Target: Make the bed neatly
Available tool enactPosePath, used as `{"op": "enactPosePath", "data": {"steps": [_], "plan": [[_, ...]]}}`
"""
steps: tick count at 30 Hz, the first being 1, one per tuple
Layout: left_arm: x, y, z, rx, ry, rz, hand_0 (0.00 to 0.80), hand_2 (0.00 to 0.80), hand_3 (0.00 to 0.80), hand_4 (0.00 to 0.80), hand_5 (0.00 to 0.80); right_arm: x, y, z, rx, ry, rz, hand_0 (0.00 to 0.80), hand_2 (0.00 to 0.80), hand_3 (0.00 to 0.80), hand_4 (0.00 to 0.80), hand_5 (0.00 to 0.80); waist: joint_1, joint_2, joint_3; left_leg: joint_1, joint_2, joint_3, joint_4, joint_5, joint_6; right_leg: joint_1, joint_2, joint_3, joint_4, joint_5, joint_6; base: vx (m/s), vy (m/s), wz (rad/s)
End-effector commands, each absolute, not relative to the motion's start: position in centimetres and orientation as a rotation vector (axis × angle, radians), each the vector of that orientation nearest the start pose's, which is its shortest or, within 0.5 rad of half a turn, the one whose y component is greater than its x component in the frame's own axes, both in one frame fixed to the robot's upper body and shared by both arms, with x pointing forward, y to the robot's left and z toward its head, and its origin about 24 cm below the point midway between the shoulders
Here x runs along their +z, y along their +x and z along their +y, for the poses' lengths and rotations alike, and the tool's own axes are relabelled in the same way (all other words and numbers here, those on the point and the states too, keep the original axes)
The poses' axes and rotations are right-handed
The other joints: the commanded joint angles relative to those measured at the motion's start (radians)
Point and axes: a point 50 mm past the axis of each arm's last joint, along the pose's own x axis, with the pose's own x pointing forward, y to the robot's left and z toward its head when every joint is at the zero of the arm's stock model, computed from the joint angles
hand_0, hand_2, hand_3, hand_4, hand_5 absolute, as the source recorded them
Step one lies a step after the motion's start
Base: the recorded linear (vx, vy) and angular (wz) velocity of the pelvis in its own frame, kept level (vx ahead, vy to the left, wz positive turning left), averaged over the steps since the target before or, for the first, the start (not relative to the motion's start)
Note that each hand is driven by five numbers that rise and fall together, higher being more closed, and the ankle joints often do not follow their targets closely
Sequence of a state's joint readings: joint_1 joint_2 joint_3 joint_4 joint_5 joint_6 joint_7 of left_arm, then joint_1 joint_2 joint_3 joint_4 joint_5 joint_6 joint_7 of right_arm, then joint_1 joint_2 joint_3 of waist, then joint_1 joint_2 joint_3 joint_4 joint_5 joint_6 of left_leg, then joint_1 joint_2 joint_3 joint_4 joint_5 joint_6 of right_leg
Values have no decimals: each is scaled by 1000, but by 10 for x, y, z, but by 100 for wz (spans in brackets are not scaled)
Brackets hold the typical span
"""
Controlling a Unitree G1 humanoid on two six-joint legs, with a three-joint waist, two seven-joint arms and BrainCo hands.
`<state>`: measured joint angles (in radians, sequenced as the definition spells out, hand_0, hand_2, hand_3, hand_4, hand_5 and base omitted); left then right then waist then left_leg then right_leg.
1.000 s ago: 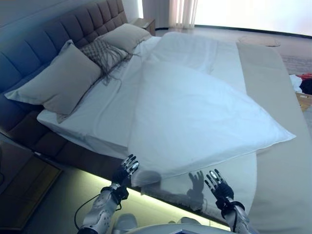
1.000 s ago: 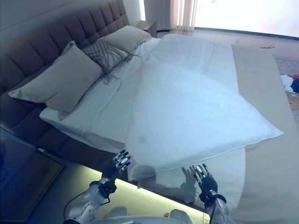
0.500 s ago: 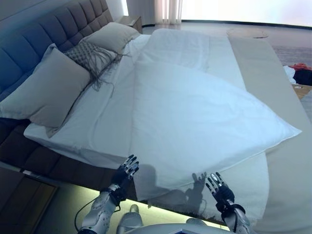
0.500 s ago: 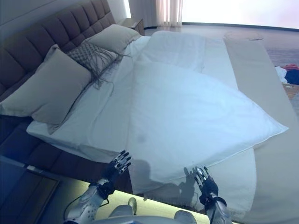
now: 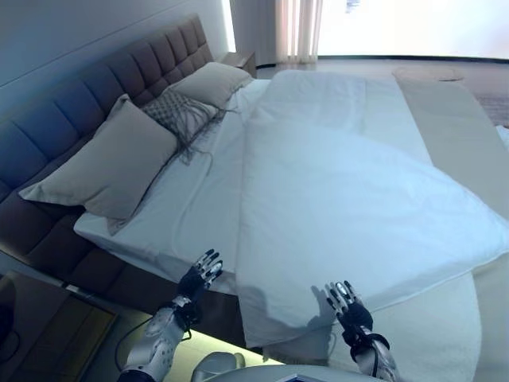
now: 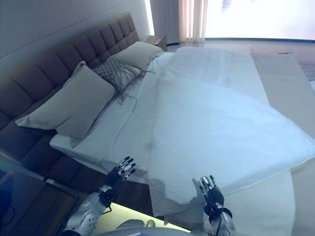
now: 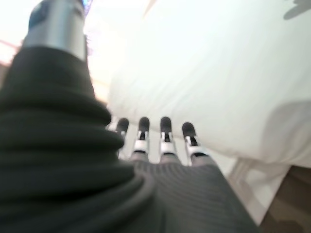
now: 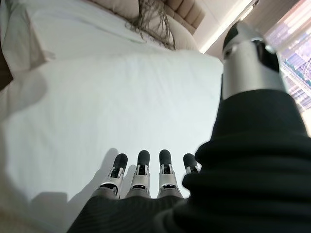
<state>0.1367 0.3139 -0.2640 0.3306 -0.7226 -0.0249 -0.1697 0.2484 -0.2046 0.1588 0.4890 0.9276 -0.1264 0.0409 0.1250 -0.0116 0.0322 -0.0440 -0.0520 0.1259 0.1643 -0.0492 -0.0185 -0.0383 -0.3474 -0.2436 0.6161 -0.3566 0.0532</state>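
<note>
Bed (image 5: 199,199): sheet bare by the headboard, so the job looks unfinished.
Duvet (image 5: 358,199): lies skewed across the mattress, near edge hanging over the side, within reach.
Pillows (image 5: 111,159): stacked against the headboard.
Left robot hand (image 5: 200,272): fingers spread, empty, just short of the edge.
Right robot hand (image 5: 344,302): fingers straight, empty, over the duvet's near edge.

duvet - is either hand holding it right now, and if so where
Nothing is held. The left hand and right hand both hang open with straight fingers just short of the white duvet, near its edge at the side of the bed.
</note>
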Motion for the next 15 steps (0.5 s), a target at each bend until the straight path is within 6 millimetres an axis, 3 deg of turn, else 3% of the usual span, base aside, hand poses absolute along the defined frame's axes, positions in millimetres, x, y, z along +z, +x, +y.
{"op": "enactPosePath", "data": {"steps": [1, 4, 7, 11, 15], "plan": [[-34, 211, 181, -162, -399, 355, 0, 0, 0, 0, 0, -90, 158, -190, -265, 664, 489, 0, 0, 0, 0, 0, 26, -15, -14, 25, -3, -21, -47, 14, 117, 11, -39, 14, -109, 450, 60, 125, 30, 12], [-31, 215, 182, -135, -399, 341, 0, 0, 0, 0, 0, -91, 166, -189, -246, 665, 491, 0, 0, 0, 0, 0, 23, -31, -1, 57, -6, -19, -70, 6, 101, -2, 13, -27, -299, 461, 64, 113, -105, -10], [-32, 216, 186, -134, -386, 337, 0, 0, 0, 0, 0, -91, 176, -187, -233, 677, 486, 0, 0, 0, 0, 0, 22, -48, 15, 83, -4, -17, -87, -10, 90, -20, 51, -36, -423, 486, 83, 100, -164, -27], [-31, 214, 192, -133, -371, 328, 0, 0, 0, 0, 0, -93, 177, -185, -218, 690, 500, 0, 0, 0, 0, 0, 27, -63, 20, 97, 9, 2, -100, -23, 82, -30, 68, -37, -479, 512, 106, 69, -152, -18], [-32, 211, 194, -114, -379, 326, 0, 0, 0, 0, 0, -96, 173, -182, -213, 695, 518, 0, 0, 0, 0, 0, 38, -66, 13, 101, 44, 22, -100, -13, 61, 28, 87, -59, -525, 478, 106, 37, -144, -8]]}}
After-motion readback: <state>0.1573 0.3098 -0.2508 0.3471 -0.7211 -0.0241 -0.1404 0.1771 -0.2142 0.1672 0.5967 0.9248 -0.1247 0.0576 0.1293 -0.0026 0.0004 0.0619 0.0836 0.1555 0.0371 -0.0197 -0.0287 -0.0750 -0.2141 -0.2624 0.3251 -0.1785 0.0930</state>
